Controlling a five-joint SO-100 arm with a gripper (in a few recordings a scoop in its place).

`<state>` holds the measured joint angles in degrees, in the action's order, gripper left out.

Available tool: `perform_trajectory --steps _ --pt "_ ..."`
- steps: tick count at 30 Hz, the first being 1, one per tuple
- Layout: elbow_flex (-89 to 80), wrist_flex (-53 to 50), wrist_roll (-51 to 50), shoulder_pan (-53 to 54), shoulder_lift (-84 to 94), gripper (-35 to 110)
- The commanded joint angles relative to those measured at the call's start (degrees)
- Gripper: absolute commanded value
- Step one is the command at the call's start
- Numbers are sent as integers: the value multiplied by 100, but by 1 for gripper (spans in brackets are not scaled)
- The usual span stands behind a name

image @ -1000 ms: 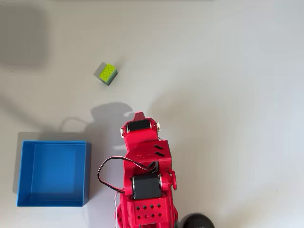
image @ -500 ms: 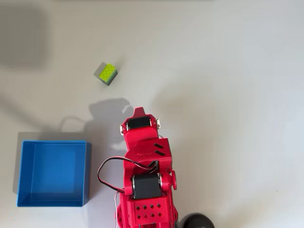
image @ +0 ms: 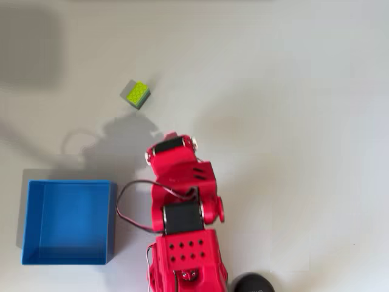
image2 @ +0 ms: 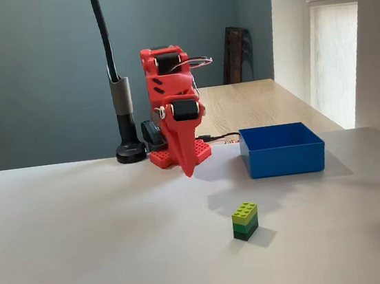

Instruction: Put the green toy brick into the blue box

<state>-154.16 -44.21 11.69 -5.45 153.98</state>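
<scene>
Reaching out over the white desk (image: 292, 121), the red arm is carrying its claw (image2: 188, 170) pointed downward and raised off the surface, well short of the green toy brick (image: 138, 94), which is sitting alone on open desk, touched by nothing. In the fixed view the brick (image2: 245, 220) is standing nearest the camera, a lime-yellow studded piece stacked on a darker green one, with the claw hanging behind it and a little to the left. The two fingers are reading as one tapered red point there, so they are looking closed and are holding nothing, though the overhead view is hiding them beneath the wrist. The blue box (image: 68, 222) is lying flat with nothing inside, beside the arm's base and left of it in the overhead view, near enough for a short swing once the brick is gripped; the brick is sitting well apart from it, so the pick is not yet done. Judging by the pose, this is the approach, and the fingers will need to be spreading before descending. Compared with a second ago, the wrist has turned toward the brick and shifted left, its cable loop has moved up with it, and the arm's shadow has stretched up almost to the brick, while the brick and the box are lying where they were
</scene>
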Motion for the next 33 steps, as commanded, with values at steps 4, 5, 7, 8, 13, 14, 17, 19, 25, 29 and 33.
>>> perform_trajectory --steps 4,5,7,8,13,14,17,19,25,29,33 --pt "1854 114 598 -308 -1397 0" --pt "2039 105 668 -334 -1600 0" --pt "2364 105 782 -360 -2030 0" --pt "2505 105 896 -369 -2250 0" --pt "3146 18 1397 -369 -3366 3" --pt "3278 -70 1477 -360 -3568 12" --pt "3779 -387 1582 -360 -4113 22" --pt "4131 -615 1696 -396 -4430 27" --pt "5019 -1160 2074 -527 -5203 33" --pt "5502 -1336 2136 -633 -5695 34" --pt "5897 -1415 2145 -729 -6196 34"
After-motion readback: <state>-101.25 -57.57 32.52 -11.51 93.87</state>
